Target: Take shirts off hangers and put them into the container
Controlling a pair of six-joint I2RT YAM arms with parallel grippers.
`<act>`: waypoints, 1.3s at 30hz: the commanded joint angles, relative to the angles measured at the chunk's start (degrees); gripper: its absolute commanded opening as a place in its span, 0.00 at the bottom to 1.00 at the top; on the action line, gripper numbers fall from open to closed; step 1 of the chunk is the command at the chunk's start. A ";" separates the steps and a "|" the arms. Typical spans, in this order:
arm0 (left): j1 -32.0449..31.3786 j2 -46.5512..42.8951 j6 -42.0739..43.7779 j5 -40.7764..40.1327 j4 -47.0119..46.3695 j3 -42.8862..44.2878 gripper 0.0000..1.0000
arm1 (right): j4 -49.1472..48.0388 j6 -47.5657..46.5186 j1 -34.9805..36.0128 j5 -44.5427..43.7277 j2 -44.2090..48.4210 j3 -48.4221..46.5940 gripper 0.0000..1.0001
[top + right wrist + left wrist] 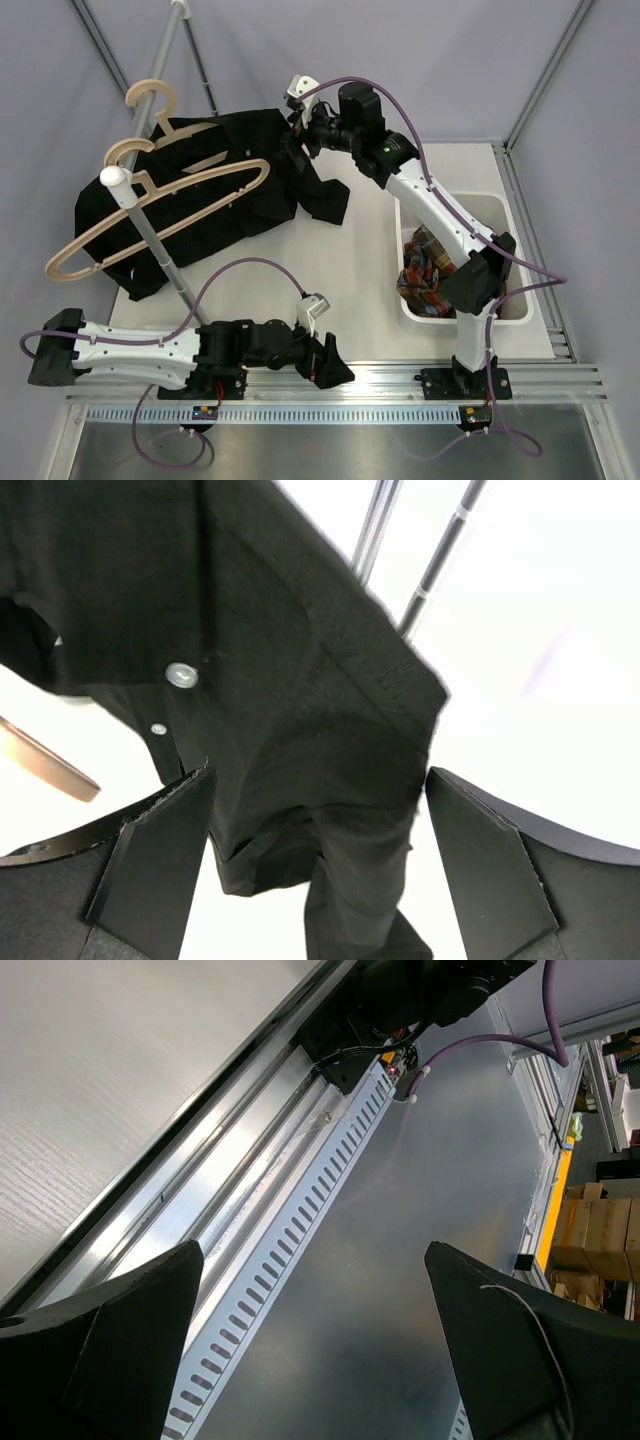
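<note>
Two grippers are seen with their jaws spread wide. Nearest, the left gripper is parked low at the table's near edge, and nothing is held between its fingers; only the slotted metal channel is shown beneath it. Further in, on the right, the container is set on the table, and the plaid shirt is bundled inside it. To the left, an empty hanger is hung on the slanted grey rail, its bowed arms crossing above the black shirt. That shirt is hung above the far left of the table, and the second hanger is seen at its collar, hooked over the rail. Farthest, the right gripper is reached out over the shirt's right edge. From its wrist, dark cloth and a pale button are framed between the parted fingers; whether cloth is touched cannot be told.
</note>
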State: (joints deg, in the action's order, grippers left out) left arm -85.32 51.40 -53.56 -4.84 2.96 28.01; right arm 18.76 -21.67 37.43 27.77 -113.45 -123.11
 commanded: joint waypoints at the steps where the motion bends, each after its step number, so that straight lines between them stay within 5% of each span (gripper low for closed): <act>1: -0.29 -0.07 0.56 0.97 -4.54 1.26 0.99 | -2.33 -1.71 -0.17 -2.28 6.83 0.85 0.94; 6: -0.29 -1.12 0.56 0.36 -4.02 1.35 0.99 | -3.73 -2.58 -0.25 -2.54 9.12 3.14 0.95; 14: -0.29 -2.18 -0.32 0.45 -3.05 0.64 0.99 | 4.79 -5.92 -0.78 1.84 -2.82 -14.78 0.95; 28: -0.29 -0.68 -1.20 1.85 -4.63 0.64 0.99 | 0.74 -4.44 -2.36 16.25 -12.32 -22.87 0.87; 39: -0.29 -1.04 -0.93 1.50 -6.04 -0.15 0.99 | 0.93 -0.92 -2.01 25.22 -7.23 -16.74 0.72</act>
State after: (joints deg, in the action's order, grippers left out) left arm -85.32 50.61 -54.65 -3.66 0.23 27.51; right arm 20.86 -24.23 35.35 48.03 -126.02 -141.56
